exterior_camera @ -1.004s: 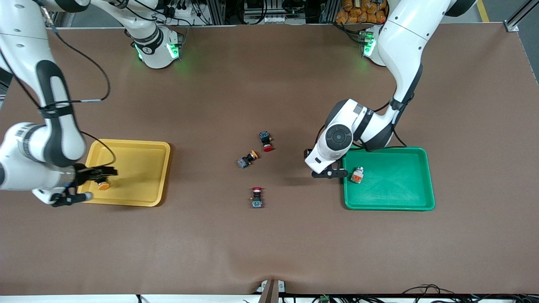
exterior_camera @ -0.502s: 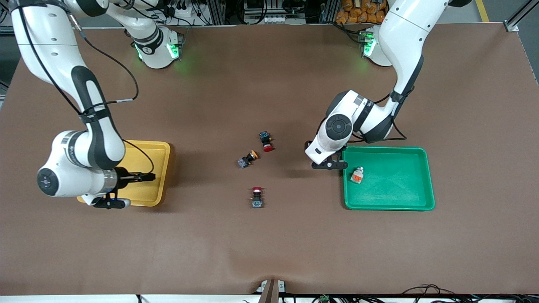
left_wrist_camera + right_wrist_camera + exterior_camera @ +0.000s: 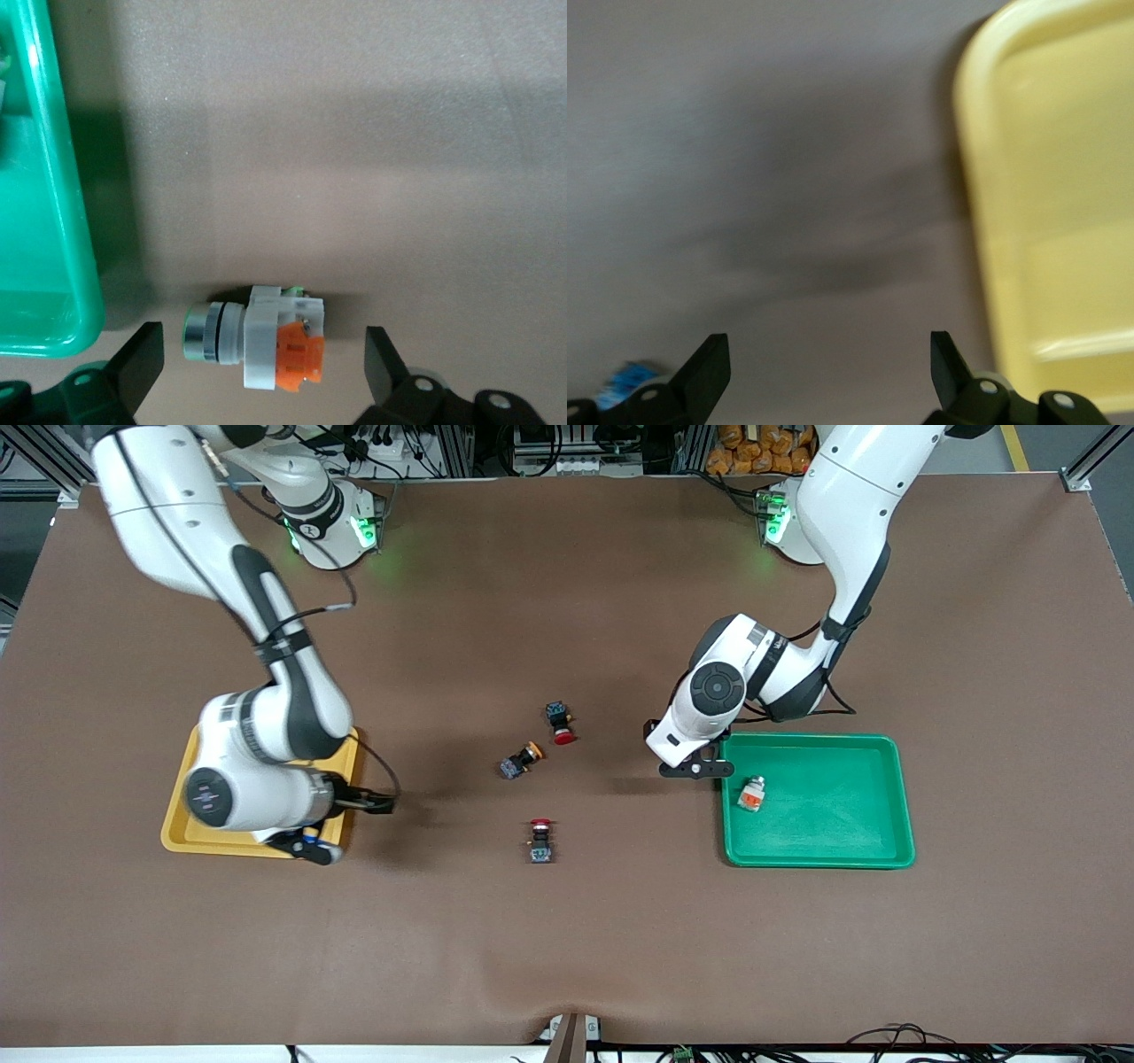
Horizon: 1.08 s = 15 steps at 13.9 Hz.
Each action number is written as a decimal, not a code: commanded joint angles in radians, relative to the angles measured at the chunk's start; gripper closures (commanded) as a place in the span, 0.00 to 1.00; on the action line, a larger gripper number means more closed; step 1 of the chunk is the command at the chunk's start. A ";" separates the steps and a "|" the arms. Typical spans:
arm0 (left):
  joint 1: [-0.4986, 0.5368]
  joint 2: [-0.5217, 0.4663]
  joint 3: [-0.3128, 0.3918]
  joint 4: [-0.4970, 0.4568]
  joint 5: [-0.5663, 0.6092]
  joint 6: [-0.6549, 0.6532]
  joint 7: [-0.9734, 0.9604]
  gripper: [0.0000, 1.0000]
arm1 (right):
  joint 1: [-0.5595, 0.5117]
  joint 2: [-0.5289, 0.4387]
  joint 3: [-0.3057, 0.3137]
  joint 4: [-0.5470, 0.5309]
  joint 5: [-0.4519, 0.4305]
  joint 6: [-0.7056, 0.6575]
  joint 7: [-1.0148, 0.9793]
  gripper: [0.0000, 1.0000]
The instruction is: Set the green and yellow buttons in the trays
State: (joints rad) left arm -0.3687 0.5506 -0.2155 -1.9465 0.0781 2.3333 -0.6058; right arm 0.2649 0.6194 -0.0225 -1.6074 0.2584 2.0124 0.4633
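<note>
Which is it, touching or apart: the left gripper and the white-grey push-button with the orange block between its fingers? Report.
Apart. Left wrist view: bare table shows between the white-grey push-button and each finger of the open left gripper.

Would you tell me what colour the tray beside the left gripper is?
Green tray; the left gripper hangs open at its rim. Front view shows it best.

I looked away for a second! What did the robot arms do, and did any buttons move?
The right gripper, open and empty, swung from inside the yellow tray, off its rim toward the middle of the table. The left gripper shifted slightly beside the green tray; it is open over a grey button on the table. The grey button in the tray and the three black buttons mid-table stayed put.
</note>
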 commanded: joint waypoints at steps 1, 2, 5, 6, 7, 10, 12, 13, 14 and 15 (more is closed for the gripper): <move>0.004 0.000 -0.004 -0.019 0.019 0.043 0.009 0.00 | 0.091 0.020 -0.011 0.023 0.012 0.038 0.211 0.00; 0.001 0.008 -0.004 -0.019 0.019 0.049 0.009 0.00 | 0.121 0.025 -0.011 0.023 0.012 0.063 0.278 0.00; 0.005 0.009 -0.004 -0.019 0.019 0.054 0.008 0.22 | 0.212 0.026 -0.011 0.023 0.009 0.089 0.447 0.00; 0.005 0.008 -0.004 -0.019 0.019 0.054 0.009 0.40 | 0.250 0.034 -0.011 0.021 0.004 0.101 0.507 0.00; 0.007 0.008 -0.004 -0.019 0.019 0.054 0.009 0.58 | 0.288 0.037 -0.013 0.021 -0.002 0.135 0.547 0.00; 0.014 -0.026 -0.005 -0.014 0.019 0.015 0.009 0.86 | 0.341 0.046 -0.014 0.018 -0.018 0.175 0.620 0.00; 0.020 -0.081 -0.005 0.006 0.009 -0.076 0.008 0.86 | 0.350 0.059 -0.016 0.014 -0.019 0.178 0.624 0.00; 0.020 -0.112 -0.005 0.012 0.003 -0.118 0.008 0.86 | 0.352 0.065 -0.016 0.014 -0.019 0.183 0.647 0.00; 0.031 -0.139 -0.005 0.024 0.003 -0.158 0.009 0.85 | 0.359 0.075 -0.017 0.014 -0.022 0.195 0.676 0.00; 0.059 -0.152 -0.005 0.026 0.005 -0.190 0.021 0.85 | 0.370 0.079 -0.019 0.011 -0.043 0.212 0.692 0.00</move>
State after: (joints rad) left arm -0.3484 0.4690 -0.2152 -1.9112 0.0781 2.2176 -0.6057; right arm 0.6142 0.6806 -0.0305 -1.6062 0.2477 2.2014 1.1009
